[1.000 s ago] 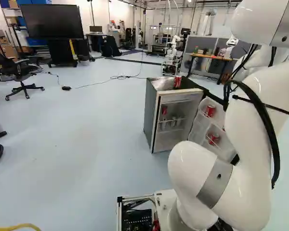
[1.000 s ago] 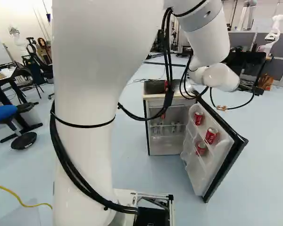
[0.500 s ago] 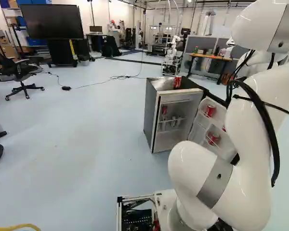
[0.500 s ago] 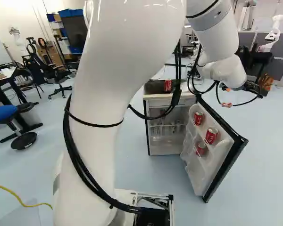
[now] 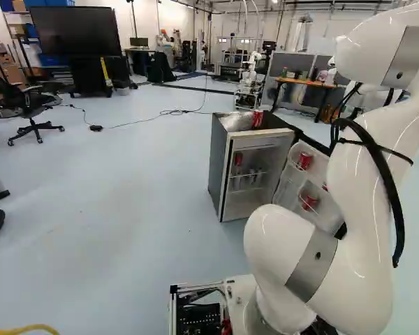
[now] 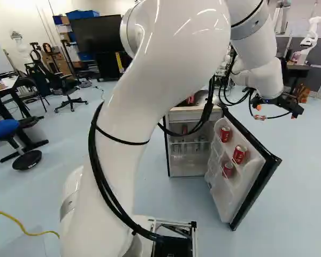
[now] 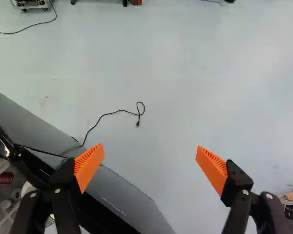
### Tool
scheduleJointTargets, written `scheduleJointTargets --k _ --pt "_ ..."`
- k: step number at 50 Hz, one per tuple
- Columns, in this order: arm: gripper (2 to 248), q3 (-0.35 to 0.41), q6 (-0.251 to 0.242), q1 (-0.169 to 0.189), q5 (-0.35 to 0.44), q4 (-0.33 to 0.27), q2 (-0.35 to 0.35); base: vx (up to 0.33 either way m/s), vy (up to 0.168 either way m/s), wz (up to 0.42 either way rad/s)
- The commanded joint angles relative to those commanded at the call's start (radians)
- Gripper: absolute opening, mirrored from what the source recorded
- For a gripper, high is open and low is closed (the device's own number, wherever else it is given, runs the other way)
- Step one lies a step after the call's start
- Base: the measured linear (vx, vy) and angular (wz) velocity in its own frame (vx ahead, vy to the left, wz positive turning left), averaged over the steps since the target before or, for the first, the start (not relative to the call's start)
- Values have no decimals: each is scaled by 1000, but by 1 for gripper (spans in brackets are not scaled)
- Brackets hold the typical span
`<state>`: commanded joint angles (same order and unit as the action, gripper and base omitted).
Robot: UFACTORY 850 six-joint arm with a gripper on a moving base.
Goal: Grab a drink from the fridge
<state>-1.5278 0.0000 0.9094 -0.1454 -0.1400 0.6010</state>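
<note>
Fridge is open, but no drink has been taken

Three red cans are seen on the inner shelves of the door; which one is meant cannot be told. One more red can is placed on top of the fridge, and a red item is seen inside the cabinet. The door stands wide open, so the access part of the task can be judged as done.

The end effector is found high near the outer side of the door, away from the shelves. Its orange pads are set well apart and nothing is held between them. Whether the door is touched by one finger cannot be told. Beyond it, only floor and a black cord are faced.

By judgement, the larger part is left: the arm must be brought around the door edge to the inner side, a can must be lined up between the pads, gripped and lifted clear of its shelf.
</note>
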Motion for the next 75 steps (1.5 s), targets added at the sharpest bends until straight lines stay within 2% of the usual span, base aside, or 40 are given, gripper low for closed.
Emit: scheduleJointTargets --k 36,53,62,75 --pt "247 -262 0 -6 -352 0 206 0 0 0" --pt "247 -394 0 -8 -381 0 323 0 0 0" --pt "247 -410 0 -8 -391 -1 340 0 0 0" --pt "247 -413 0 -8 -459 -17 342 0 0 0"
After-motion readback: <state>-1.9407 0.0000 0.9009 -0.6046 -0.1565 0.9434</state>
